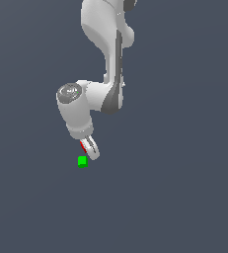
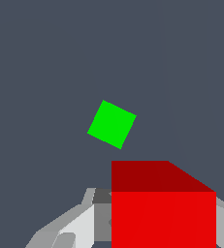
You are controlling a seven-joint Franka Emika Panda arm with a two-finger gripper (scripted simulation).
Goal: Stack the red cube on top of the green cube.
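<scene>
- Two views show the moment, and nearest the wrist camera is the small bright red plain cube [image 2: 163, 213], which fills much of that frame and is cut off at the frame edge, so only two of its faces show.
- Pale grey fingers [image 2: 74, 227] of the white arm's gripper [image 1: 89, 148] flank the red cube on both sides; the jaws are closed on it, though the contact faces themselves are hidden behind the cube.
- From the exterior view the red cube [image 1: 83, 147] is almost wholly hidden by the fingers: only a thin red sliver shows at the exterior view's left side of the fingertips.
- Beyond the held cube, the small bright green plain cube [image 2: 111, 124] lies on the flat dark grey-blue floor [image 2: 45, 63], seen square-on from above and turned at an angle to the red cube's edges.
- In the exterior view the green cube [image 1: 82, 161] sits just below the fingertips and slightly to that view's left, apart from them; whether the red cube is directly over it cannot be told.
- Farther back, the arm's white links rise to the top edge of the exterior view, where they are cut off.
</scene>
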